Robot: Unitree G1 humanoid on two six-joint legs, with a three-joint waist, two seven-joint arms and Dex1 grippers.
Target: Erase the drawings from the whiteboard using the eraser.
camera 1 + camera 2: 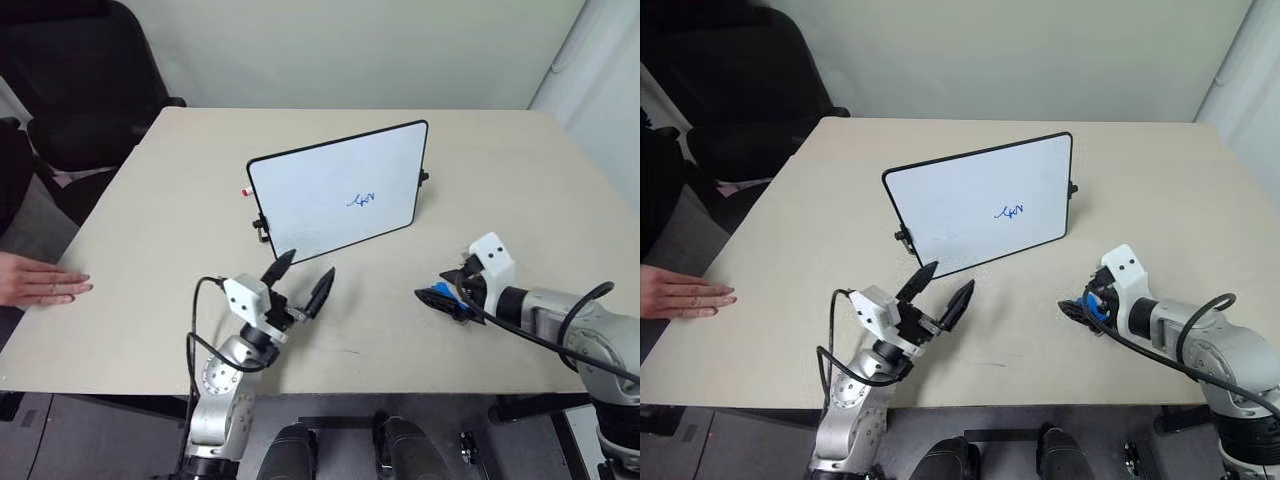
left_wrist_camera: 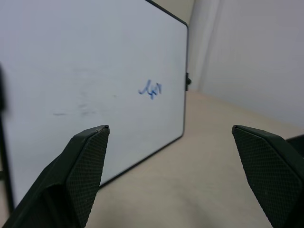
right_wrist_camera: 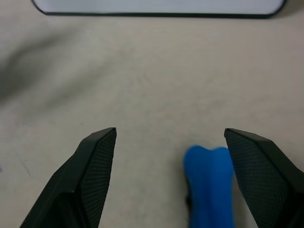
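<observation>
The whiteboard [image 1: 320, 200] stands upright on the table with its black frame, and the drawings [image 1: 362, 200] are a small blue scribble right of its middle. My left gripper [image 1: 305, 275] hovers open just in front of the board's near edge, pointing at it; the left wrist view shows the scribble [image 2: 151, 89] between the fingers. The blue eraser [image 3: 210, 183] lies on the table to the right of the board. My right gripper [image 3: 170, 135] stands open over it, jaws wide, with the eraser [image 1: 435, 295] between the fingers and close to one of them.
A person's hand [image 1: 40, 280] rests flat on the table's [image 1: 150, 200] left edge. A black chair [image 1: 80, 80] stands beyond the far left corner. Bare tabletop lies between the board and my right gripper.
</observation>
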